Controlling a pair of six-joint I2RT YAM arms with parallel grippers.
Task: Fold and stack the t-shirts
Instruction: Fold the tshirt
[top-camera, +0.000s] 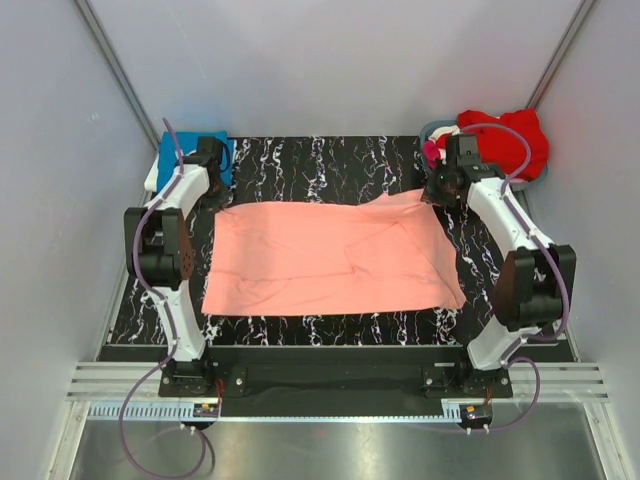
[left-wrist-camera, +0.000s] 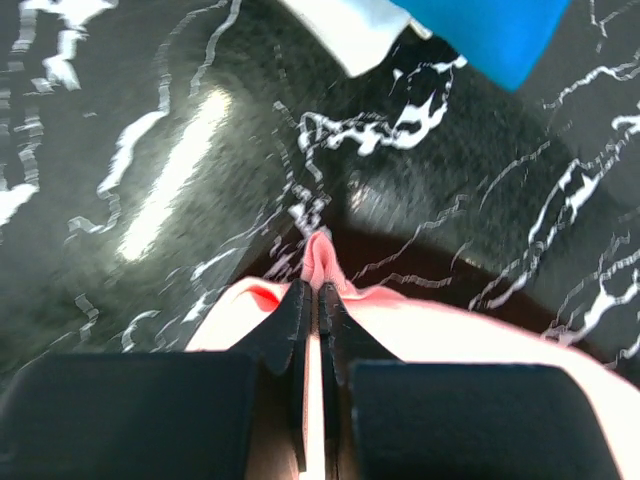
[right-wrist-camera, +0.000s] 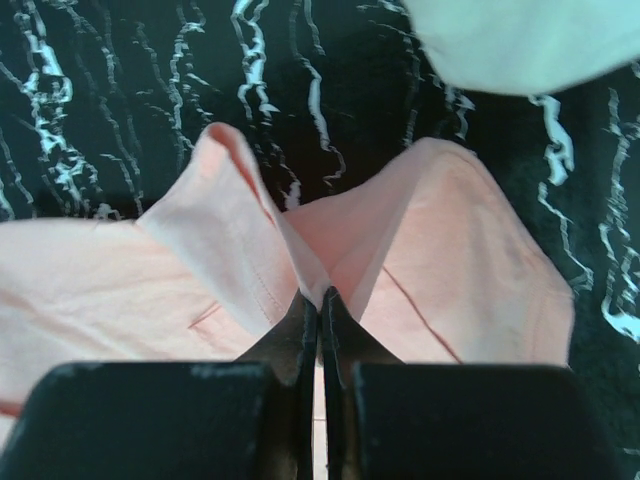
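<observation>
**Both grippers pinching the far edge of the pink shirt**

The salmon-pink t-shirt (top-camera: 330, 258) lies spread across the middle of the black marbled table (top-camera: 330, 160), its long side running left to right, with a few creases near its centre. The far-right corner is drawn up into a small peak.

The left gripper (left-wrist-camera: 318, 292) has its fingers pressed together on a small fold of the pink cloth at the shirt's far-left corner. The right gripper (right-wrist-camera: 320, 298) is likewise clamped on the shirt at the far-right corner, where the fabric rises on both sides of the fingertips in two soft ridges.

The other shirts sit at the far corners of the table. The bright blue one (top-camera: 170, 158) is at the far left, just beyond the left gripper, with a white one (left-wrist-camera: 350, 30) beside it. A red one (top-camera: 510, 140) and a magenta one (top-camera: 432, 152) are bunched together at the far right.
</observation>
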